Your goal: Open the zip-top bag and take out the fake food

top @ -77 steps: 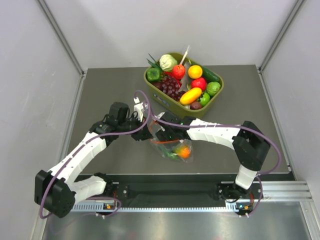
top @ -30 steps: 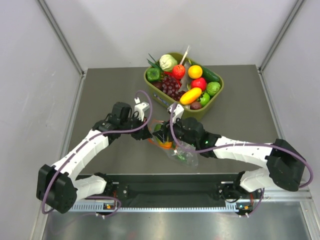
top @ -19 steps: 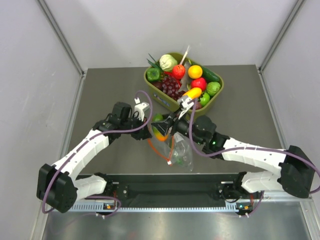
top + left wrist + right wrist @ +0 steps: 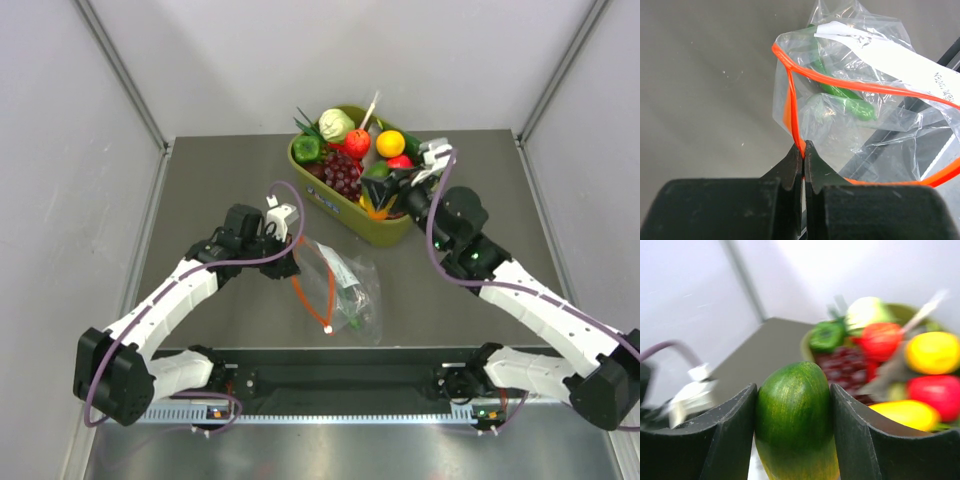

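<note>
The clear zip-top bag [image 4: 345,285] lies open on the grey table, its orange zip strip [image 4: 790,95] forming a loop. My left gripper [image 4: 287,263] [image 4: 803,149] is shut on that strip at the bag's left corner. A small green piece [image 4: 846,99] [image 4: 352,306] of fake food still lies inside, under the white label [image 4: 880,47]. My right gripper [image 4: 384,190] [image 4: 794,412] is shut on an orange-and-green fruit [image 4: 795,425] [image 4: 376,192]. It holds the fruit above the front edge of the olive tub [image 4: 340,205].
The tub at the back holds several toy foods, among them purple grapes [image 4: 342,172], a pale cabbage [image 4: 336,125], a red fruit [image 4: 357,142] and a yellow one [image 4: 390,143]. White walls close in both sides of the table.
My right gripper has lifted the orange-and-green fruit out of the bag and carried it back and right to the tub. The bag has sagged flatter. The left gripper has kept its hold.
</note>
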Motion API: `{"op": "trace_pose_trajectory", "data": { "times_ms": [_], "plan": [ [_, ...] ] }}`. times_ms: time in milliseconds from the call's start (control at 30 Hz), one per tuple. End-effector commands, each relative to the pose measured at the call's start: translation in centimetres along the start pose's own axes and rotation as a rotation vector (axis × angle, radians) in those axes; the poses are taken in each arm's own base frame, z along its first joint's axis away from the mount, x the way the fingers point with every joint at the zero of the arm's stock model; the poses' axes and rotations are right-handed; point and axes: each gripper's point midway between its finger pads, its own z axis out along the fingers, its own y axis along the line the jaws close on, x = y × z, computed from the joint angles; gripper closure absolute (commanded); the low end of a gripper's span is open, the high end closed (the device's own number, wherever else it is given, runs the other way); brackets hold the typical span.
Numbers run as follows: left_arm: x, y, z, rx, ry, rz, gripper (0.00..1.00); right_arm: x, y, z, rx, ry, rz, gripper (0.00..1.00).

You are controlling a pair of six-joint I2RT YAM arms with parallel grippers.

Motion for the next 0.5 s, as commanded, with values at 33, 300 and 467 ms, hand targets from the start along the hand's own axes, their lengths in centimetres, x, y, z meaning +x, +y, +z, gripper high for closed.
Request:
{"op": "trace_pose_trajectory", "data": {
  "times_ms": [33, 300, 467],
  "plan": [
    [-1.6, -0.3, -0.7, -0.005, -0.045, 0.032, 1.0, -2.6, -5.1, 1.4, 0.144, -0.007, -0.102, 0.6],
    [-1.6, 0.0, -0.7, -0.017, -0.047, 0.035, 1.0, -2.6, -9.5, 5.1, 0.204, 0.006, -0.095, 0.61],
    [-1.5, 0.0, -0.7, -0.019, -0.044, 0.032, 1.0, -1.8, -10.5, 8.4, 0.196, 0.024, -0.079, 0.62]
  ]
}}
